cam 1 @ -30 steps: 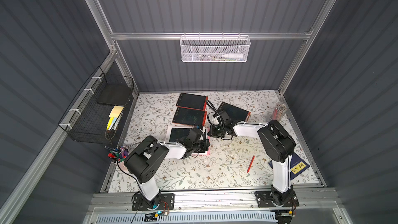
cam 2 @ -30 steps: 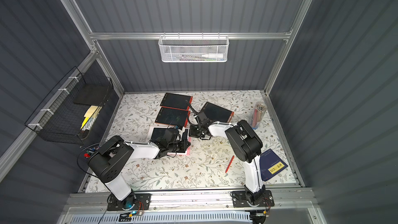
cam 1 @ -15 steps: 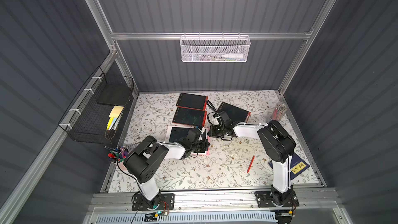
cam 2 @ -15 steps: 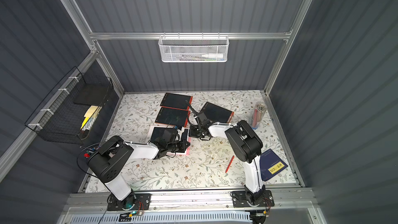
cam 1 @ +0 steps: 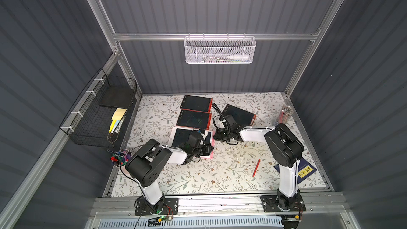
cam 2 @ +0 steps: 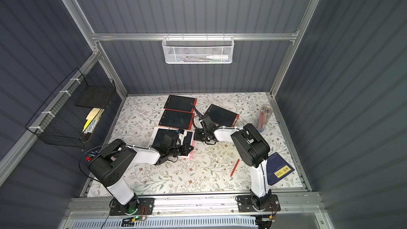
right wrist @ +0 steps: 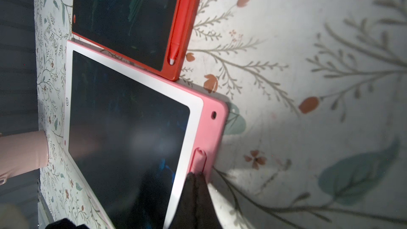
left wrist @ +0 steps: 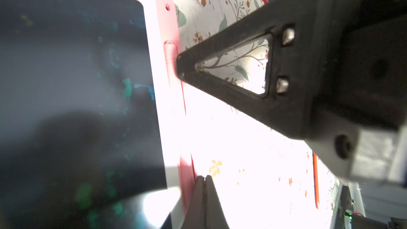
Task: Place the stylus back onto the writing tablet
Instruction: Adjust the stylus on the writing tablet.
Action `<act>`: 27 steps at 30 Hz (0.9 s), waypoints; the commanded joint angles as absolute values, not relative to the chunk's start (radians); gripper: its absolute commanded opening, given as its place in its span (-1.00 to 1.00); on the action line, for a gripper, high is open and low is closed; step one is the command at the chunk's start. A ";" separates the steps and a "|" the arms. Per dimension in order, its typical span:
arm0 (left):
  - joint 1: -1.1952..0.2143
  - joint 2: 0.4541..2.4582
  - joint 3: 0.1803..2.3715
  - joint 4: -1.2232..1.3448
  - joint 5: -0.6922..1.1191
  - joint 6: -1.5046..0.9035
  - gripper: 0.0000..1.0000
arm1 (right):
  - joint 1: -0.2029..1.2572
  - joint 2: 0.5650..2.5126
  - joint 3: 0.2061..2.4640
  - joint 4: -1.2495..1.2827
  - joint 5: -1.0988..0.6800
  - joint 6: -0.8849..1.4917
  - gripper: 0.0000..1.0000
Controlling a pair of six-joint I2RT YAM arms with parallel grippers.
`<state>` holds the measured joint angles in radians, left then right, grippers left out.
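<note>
Pink stylus (right wrist: 198, 158) in edge slot of writing tablet (right wrist: 217, 128), long axis along edge; left tool (left wrist: 204, 178), right tool (right wrist: 195, 176) tips together.

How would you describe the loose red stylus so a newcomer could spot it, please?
On the floral tabletop, look near the dark blue booklet at the front right. The red stylus lies alone, a thin stick, unlike the flat tablets behind.
</note>
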<state>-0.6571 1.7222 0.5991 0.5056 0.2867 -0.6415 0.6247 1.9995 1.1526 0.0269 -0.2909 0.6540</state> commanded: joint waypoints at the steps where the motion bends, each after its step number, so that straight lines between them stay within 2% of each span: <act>1: -0.646 1.734 0.557 0.393 0.291 -0.649 -1.00 | 0.620 2.027 1.115 -0.080 -0.241 0.660 -1.00; 15: -0.637 1.753 0.546 0.434 0.332 -0.652 -1.00 | 0.637 2.004 1.157 -0.114 -0.246 0.626 -1.00; 27: -0.627 1.663 0.640 0.376 0.337 -0.639 -1.00 | 0.636 1.903 1.153 -0.179 -0.190 0.579 -1.00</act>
